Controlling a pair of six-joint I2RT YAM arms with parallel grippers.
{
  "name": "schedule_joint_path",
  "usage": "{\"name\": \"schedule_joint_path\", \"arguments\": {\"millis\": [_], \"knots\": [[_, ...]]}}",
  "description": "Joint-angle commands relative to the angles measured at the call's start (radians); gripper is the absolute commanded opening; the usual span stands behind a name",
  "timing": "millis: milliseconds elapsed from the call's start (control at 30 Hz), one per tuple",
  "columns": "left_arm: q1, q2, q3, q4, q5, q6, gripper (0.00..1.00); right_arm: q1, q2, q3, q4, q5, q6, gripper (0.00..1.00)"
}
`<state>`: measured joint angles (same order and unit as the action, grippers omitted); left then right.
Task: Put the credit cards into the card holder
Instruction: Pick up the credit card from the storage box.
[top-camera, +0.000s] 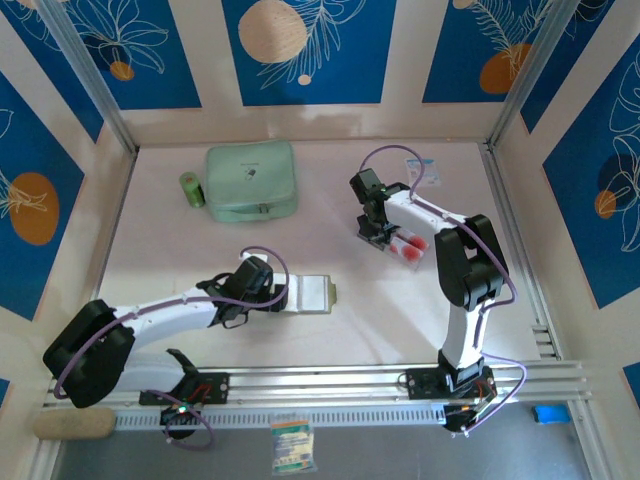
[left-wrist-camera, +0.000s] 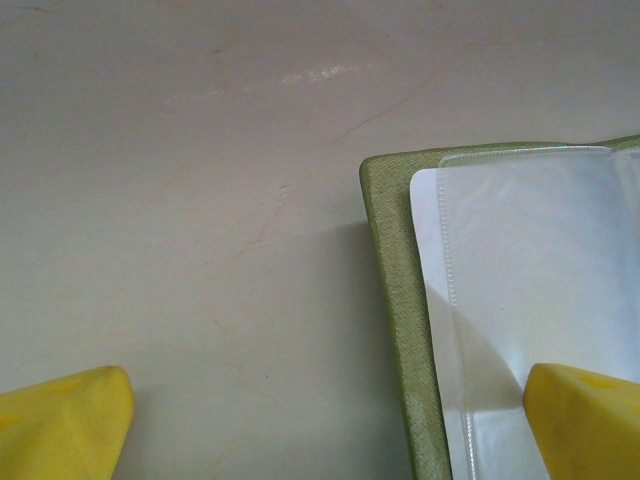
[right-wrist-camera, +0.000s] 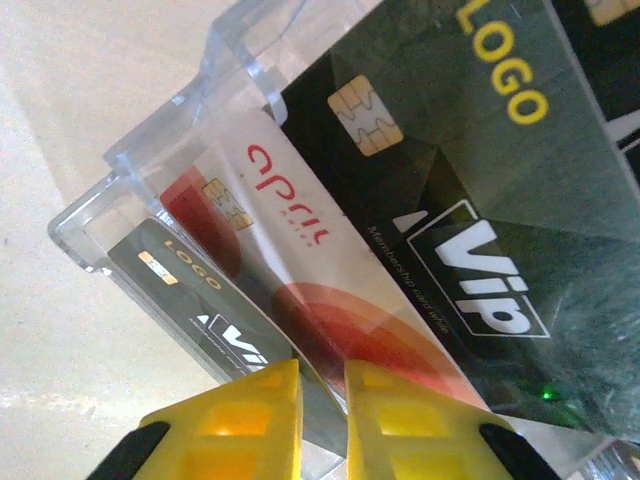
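1. Card holder (top-camera: 312, 293): one, lying open at centre-front of tabletop (top-camera: 180, 250), pale inside up. Olive rim (left-wrist-camera: 395, 300) and one clear sleeve (left-wrist-camera: 530, 260) in left wrist view.
2. Left end effector (top-camera: 283, 294): one, spread wide at card holder's left edge. One yellow finger (left-wrist-camera: 585, 420) over the sleeve, the other (left-wrist-camera: 60, 425) over bare tabletop.
3. Credit cards (top-camera: 408, 243): leaning in one clear tray (right-wrist-camera: 150, 170) at right-rear, well apart from card holder. Counted in right wrist view: two black "VIP" (right-wrist-camera: 450, 180) (right-wrist-camera: 200, 300), one pale with red blobs (right-wrist-camera: 300, 260), plus dark corner of a fourth (right-wrist-camera: 610, 60). Full total not readable.
4. Right end effector (right-wrist-camera: 322, 375): one, narrowed to a slit at the cards' near edge. Clamped or not: cannot tell.
5. Rest: one mint zip case (top-camera: 252, 180), one small green cylinder (top-camera: 191, 189) just beside its left, one paper packet (top-camera: 292, 445) beyond the front rail.
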<state>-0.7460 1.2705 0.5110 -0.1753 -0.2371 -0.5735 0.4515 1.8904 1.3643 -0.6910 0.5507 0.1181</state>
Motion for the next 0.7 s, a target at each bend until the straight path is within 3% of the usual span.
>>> {"name": "schedule_joint_path", "arguments": {"millis": [0,267,500,667], "knots": [[0.012,-0.015,-0.012,-0.010,-0.004,0.000,1.00,0.010,-0.024,-0.031,-0.003,-0.070,-0.018,0.15],[0.011,-0.016,-0.015,-0.011,-0.004,-0.002,1.00,0.016,-0.054,-0.062,0.033,-0.136,-0.085,0.02],[0.011,-0.019,-0.018,-0.011,-0.005,-0.001,1.00,0.018,-0.055,-0.068,0.049,-0.185,-0.100,0.10],[0.012,-0.020,-0.019,-0.010,-0.005,-0.004,1.00,0.016,-0.028,-0.054,0.042,-0.187,-0.099,0.10]]}}
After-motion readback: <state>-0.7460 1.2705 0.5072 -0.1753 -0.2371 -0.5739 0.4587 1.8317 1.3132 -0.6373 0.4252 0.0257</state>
